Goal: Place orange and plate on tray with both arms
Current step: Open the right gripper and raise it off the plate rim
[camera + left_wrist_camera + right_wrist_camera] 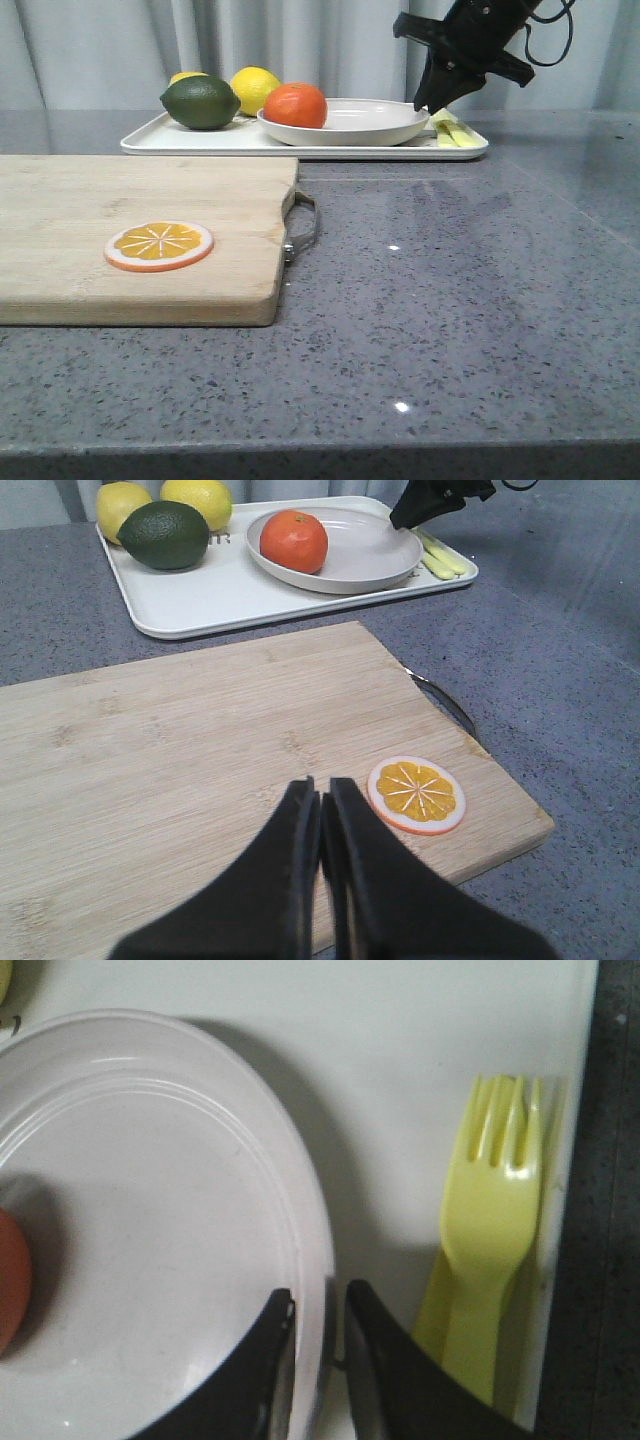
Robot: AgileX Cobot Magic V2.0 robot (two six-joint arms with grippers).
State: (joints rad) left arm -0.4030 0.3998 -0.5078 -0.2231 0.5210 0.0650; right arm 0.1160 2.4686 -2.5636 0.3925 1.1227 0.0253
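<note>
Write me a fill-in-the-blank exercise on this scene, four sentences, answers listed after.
1. The orange sits in the ____, which rests on the tray.
2. The orange slice lies on the wooden ____.
3. The right gripper's fingers straddle the plate's ____.
4. Beside the plate on the tray lies a yellow ____.

Missing words: plate; cutting board; rim; fork.
</note>
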